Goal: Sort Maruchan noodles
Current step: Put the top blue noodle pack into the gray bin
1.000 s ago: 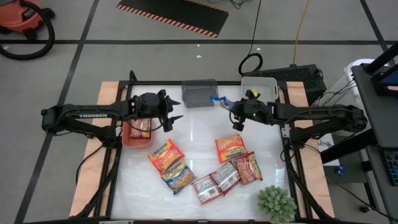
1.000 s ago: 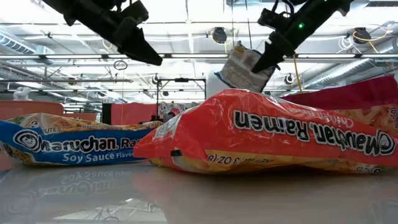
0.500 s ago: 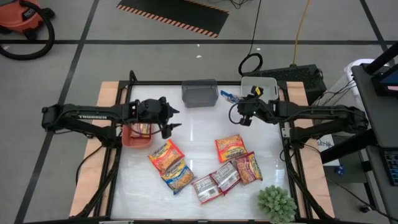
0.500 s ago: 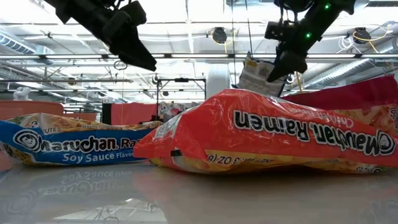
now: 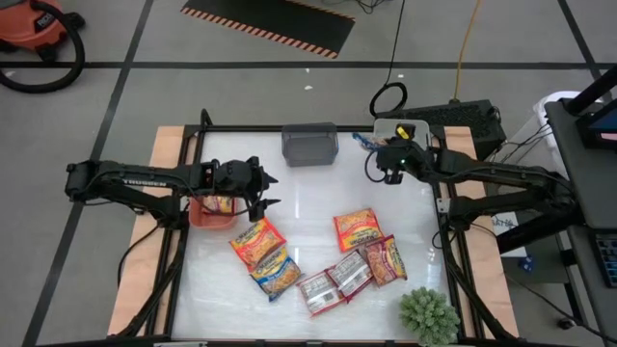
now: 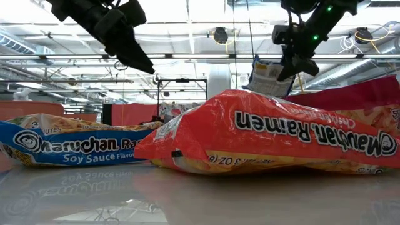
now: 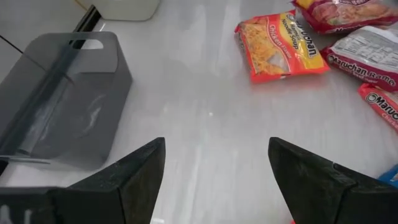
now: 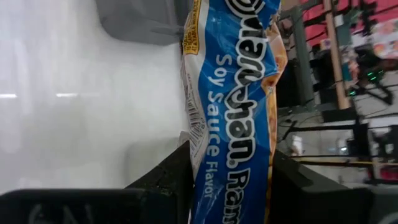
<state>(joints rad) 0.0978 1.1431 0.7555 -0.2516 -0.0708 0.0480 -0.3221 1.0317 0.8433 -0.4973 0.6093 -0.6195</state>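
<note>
Gripping a blue soy-sauce packet (image 8: 239,124) above the white bin (image 5: 416,126), right jaws stay clamped; left jaws gape empty beside the red bin (image 5: 204,217).

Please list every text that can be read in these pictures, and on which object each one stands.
"TROSSEN": left arm, high view.
"Maruchan Ramen": red packet, upside down, low view.
"aruchan Ra", "Soy Sauce Flavor": blue packet.
"Soy Sauce Flavor", "Ram": held packet in right gripper.
Fine print on all the packets: too small to read.

"Maruchan Ramen" on red packet (image 6: 262,134); "Soy Sauce Flavor" on blue packet (image 8: 239,93).
</note>
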